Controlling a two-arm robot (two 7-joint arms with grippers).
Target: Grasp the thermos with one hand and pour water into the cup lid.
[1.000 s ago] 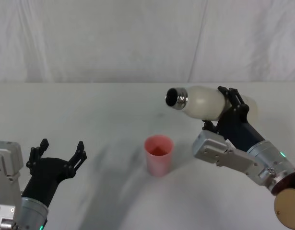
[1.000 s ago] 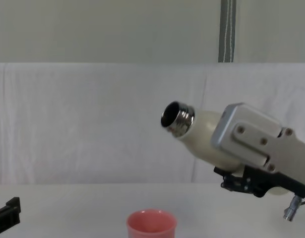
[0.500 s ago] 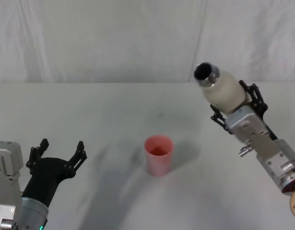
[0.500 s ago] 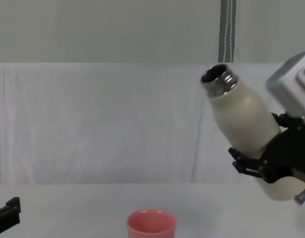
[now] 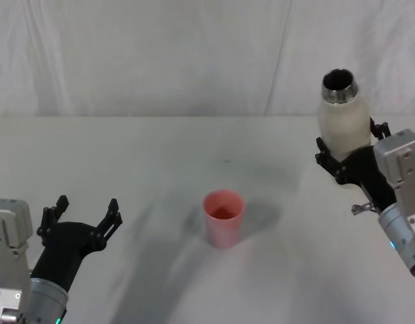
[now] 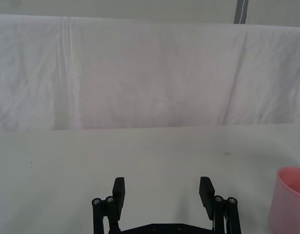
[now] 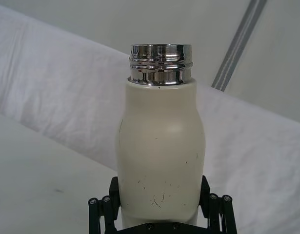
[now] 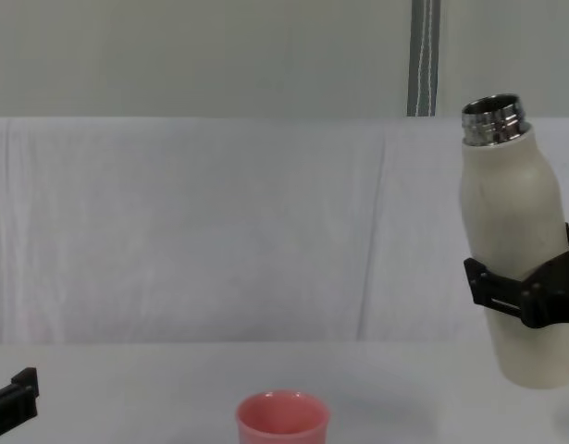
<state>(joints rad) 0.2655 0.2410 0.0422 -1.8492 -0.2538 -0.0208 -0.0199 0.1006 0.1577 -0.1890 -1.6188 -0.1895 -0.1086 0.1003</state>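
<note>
Resting low at the near left of the white bench [image 5: 160, 155], well to the left of the pink cup lid [image 5: 223, 218] and nearer the robot than it, the left end effector [image 5: 82, 214] has its black fingers [image 6: 119, 190] spread wide with nothing between them. The left wrist view shows bare bench in the gap and the cup lid off to one side.

The cup lid stands upright on the bench near its middle, its mouth open to the head camera and its inside pink. It touches neither end effector.

Farther back and well to the right of the cup lid, the right end effector [image 5: 350, 157] is clamped around the lower body of the cream-white thermos [image 5: 343, 120]. Its black fingers [image 8: 492, 282] press on both sides of the bottle. The thermos is held clear above the bench, close to upright with only a slight lean, and its shiny threaded steel neck [image 8: 493, 119] points up with the mouth open. In the chest view its base hangs above the bench surface, higher than the rim of the cup lid and well apart from it to the right.

Beyond everything, a white cloth backdrop [image 5: 160, 54] rises behind the bench.
</note>
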